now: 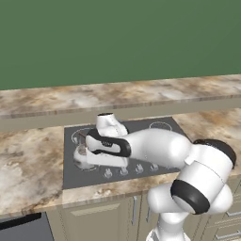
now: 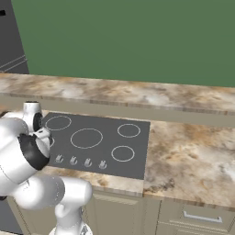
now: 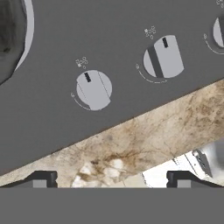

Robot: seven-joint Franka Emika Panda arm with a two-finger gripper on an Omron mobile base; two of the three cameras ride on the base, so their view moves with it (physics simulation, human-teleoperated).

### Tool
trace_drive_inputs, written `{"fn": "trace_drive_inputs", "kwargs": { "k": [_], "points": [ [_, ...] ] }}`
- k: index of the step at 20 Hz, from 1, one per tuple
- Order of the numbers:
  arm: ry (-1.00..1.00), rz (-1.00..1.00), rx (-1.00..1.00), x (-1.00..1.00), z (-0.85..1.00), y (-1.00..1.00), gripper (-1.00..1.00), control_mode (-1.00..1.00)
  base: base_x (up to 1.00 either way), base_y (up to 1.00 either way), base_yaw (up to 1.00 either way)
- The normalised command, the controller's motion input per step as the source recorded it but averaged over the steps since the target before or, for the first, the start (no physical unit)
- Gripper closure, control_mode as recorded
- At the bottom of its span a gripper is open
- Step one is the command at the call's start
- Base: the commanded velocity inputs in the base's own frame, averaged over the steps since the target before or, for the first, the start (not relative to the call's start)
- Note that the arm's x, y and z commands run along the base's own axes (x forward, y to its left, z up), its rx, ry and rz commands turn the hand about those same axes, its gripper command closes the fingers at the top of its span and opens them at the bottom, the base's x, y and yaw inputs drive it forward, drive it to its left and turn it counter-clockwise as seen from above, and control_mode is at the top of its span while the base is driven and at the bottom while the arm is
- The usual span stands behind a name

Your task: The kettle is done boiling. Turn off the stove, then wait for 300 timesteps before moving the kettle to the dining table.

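We kept gripper (image 3: 112, 180) over counter edge just before stove (image 3: 109, 35), likely to line up with knob row. Jaws stood wide apart, holding nothing, touching nothing. Past counter strip, nearest knob (image 3: 93, 89) sat just inside stove front edge, second knob (image 3: 163, 56) beside it. Kettle (image 1: 82, 155) rested on stove's front-left burner, partly hidden by arm. Beyond stove, dining table (image 1: 56, 99) ran along behind.

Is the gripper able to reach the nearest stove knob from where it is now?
Probably yes. In the hand view the gripper is open and hangs over the counter edge just short of the stove. The knob lies straight ahead, with nothing between it and the fingertips.
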Motion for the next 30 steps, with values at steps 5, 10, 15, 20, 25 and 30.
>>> {"fn": "trace_drive_inputs", "kwargs": {
  "k": [5, 10, 15, 20, 25, 30],
  "points": [
    [0.00, 0.00, 0.00, -0.12, 0.25, 0.00, -1.00, -1.00, 0.00, 0.00, 0.00],
    [0.00, 0.00, 0.00, -0.17, 0.14, 0.00, -1.00, -1.00, 0.00, 0.00, 0.00],
    [0.00, 0.03, 0.00, -0.15, 0.15, 0.00, -1.00, -1.00, 0.00, 0.00, 0.00],
    [0.00, 0.03, 0.00, -0.14, 0.17, 0.00, -1.00, -1.00, 0.00, 0.00, 0.00],
    [0.00, 0.03, 0.00, -0.10, 0.12, 0.00, -1.00, -1.00, 0.00, 0.00, 0.00],
    [0.00, 0.02, 0.00, -0.05, 0.06, 0.00, -1.00, -1.00, 0.00, 0.00, 0.00]
  ]
}}
